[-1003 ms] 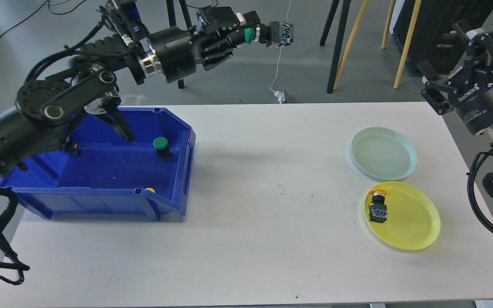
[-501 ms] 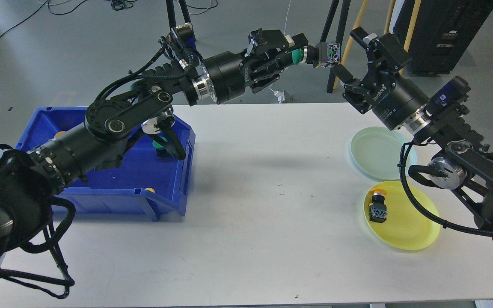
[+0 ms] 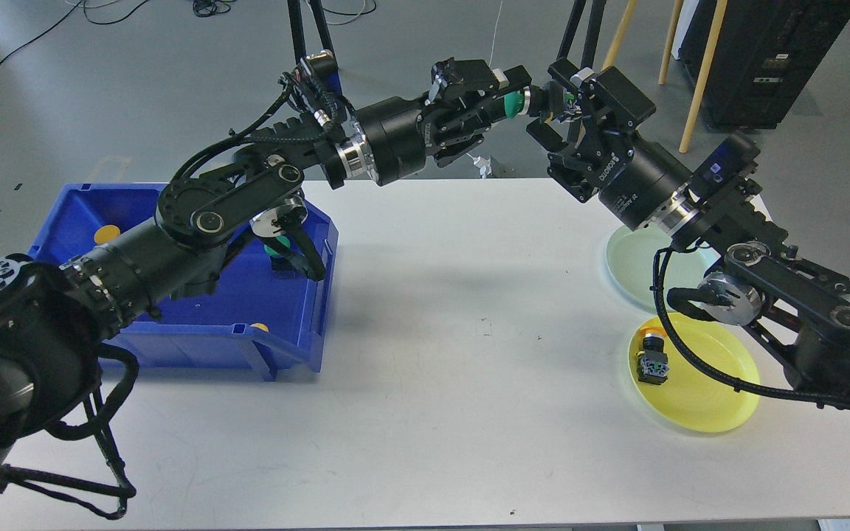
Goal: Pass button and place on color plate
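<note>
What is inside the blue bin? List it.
In the blue bin: a yellow button at the back left, a green button partly behind the left arm, and a yellow piece at the front lip. The arm covers the bin's middle.

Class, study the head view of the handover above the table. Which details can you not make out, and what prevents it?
- Right gripper: whether it has closed on the green-capped push button; its black fingers overlap the button's body.
- Green button in the blue plastic bin: mostly hidden behind the left arm.
- Pale green plate: far side covered by the right arm.
</note>
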Available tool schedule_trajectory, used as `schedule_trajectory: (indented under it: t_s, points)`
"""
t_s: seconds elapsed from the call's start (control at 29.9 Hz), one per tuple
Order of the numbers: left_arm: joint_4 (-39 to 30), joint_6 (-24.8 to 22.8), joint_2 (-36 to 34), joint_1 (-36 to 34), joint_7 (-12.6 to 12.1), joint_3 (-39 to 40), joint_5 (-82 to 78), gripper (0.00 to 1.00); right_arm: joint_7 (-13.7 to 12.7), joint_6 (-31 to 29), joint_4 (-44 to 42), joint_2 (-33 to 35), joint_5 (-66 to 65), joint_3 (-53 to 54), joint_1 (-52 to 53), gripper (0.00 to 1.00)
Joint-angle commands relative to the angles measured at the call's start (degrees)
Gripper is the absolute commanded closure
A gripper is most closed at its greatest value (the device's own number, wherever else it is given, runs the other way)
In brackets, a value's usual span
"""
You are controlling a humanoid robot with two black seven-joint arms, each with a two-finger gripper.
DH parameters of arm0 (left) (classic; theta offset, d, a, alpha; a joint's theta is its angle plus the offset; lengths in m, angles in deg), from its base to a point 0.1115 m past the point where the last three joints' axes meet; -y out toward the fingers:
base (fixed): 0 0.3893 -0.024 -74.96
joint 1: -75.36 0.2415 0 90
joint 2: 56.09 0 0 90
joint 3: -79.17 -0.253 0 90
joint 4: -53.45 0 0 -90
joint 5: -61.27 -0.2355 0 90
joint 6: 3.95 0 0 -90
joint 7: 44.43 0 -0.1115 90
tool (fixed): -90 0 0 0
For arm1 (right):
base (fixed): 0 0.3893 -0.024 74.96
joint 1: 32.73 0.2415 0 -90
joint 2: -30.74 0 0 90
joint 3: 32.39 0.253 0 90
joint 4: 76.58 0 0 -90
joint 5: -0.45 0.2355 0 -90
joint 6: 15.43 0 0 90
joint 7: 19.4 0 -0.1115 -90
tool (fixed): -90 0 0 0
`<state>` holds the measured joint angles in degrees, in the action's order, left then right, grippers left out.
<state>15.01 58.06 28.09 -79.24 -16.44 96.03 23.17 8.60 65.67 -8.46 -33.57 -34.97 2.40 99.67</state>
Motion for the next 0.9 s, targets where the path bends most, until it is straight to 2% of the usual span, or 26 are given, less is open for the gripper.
schedule_trajectory:
  t_s: [0.0, 0.17, 0.23, 0.4, 0.43, 0.47, 0.5, 0.53, 0.57, 0.6, 0.67, 0.8, 0.84, 0.87]
  points:
    - [0.6, 0.0, 0.1, 0.0, 0.0, 0.0, 0.7, 0.97, 0.0, 0.6, 0.1, 0.2, 0.0, -0.1, 0.0, 0.42]
    - [0.6, 0.0, 0.1, 0.0, 0.0, 0.0, 0.7, 0.97, 0.0, 1.3, 0.4, 0.8, -0.1, -0.2, -0.3, 0.58]
    - [0.6, 0.0, 0.1, 0.0, 0.0, 0.0, 0.7, 0.97, 0.0, 1.4, 0.4, 0.8, -0.7, -0.2, -0.4, 0.7]
    - [0.6, 0.0, 0.0, 0.0, 0.0, 0.0, 0.7, 0.95, 0.0, 2.1, 0.4, 0.5, -1.2, -0.1, -0.6, 0.88]
    - [0.6, 0.0, 0.1, 0.0, 0.0, 0.0, 0.8, 0.9, 0.0, 2.1, 0.4, 0.5, -1.2, -0.1, -0.6, 0.91]
    - [0.6, 0.0, 0.1, 0.0, 0.0, 0.0, 1.1, 0.78, 0.0, 2.1, 0.4, 0.6, -1.2, -0.1, -0.7, 0.93]
    - [0.6, 0.0, 0.1, 0.0, 0.0, 0.0, 1.4, 0.57, 0.0, 2.1, 0.4, 0.6, -1.2, -0.1, -0.7, 0.97]
    - [0.6, 0.0, 0.1, 0.0, 0.0, 0.0, 2.1, 0.25, 0.0, 2.2, 0.4, 0.7, -1.2, 0.0, -0.7, 0.99]
    - [0.6, 0.0, 0.0, 0.0, 0.0, 0.0, 2.9, 0.14, 0.0, 2.4, 0.4, 0.7, -1.1, 0.2, -0.8, 0.99]
    - [0.6, 0.0, -0.2, 0.0, 0.0, -0.1, 3.6, 0.13, 0.0, 2.6, 0.4, 0.8, -1.1, 0.5, -0.9, 0.99]
    - [0.6, 0.0, -0.8, 0.0, 0.0, 0.0, 4.3, 0.01, 0.0, 3.8, 0.3, 0.9, -0.4, 0.9, -1.4, 0.99]
    - [0.6, 0.0, -3.2, -0.3, 0.0, 1.0, 5.8, 0.01, 0.0, 5.0, 0.0, 1.3, 4.7, 5.4, -5.8, 0.99]
    - [0.6, 0.0, -4.6, -0.4, 0.0, 1.2, 5.8, 0.01, -0.4, 5.6, 0.0, 1.3, 7.7, 6.6, -7.3, 1.0]
    - [0.5, 0.0, -6.3, -0.5, 0.0, 1.2, 5.8, 0.01, -1.9, 7.0, -0.1, 1.2, 12.1, 7.6, -9.1, 1.0]
